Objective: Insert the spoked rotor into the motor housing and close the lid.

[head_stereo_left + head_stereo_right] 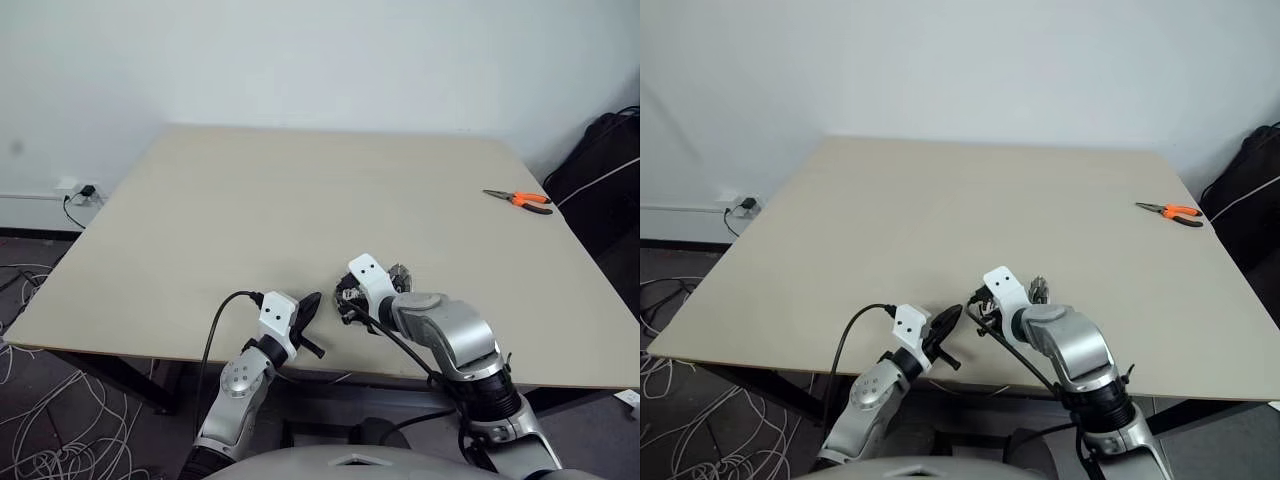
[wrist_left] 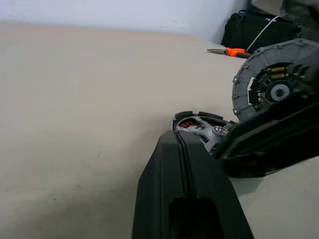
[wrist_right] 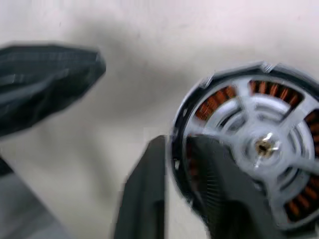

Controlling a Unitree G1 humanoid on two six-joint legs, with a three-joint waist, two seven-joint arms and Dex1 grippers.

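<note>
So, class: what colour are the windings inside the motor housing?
Coppery orange-brown, between the silver spokes of the motor housing; the right wrist view shows them best.

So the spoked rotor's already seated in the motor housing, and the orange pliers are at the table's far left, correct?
No. The orange pliers lie near the table's far right edge, as the left eye view shows. The spoked rotor does not sit in the motor housing.

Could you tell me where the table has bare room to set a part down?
The table is bare from the far edge to the left edge, up to the pliers at far right. It is crowded at the near edge, where both claws flank the motor housing.
</note>
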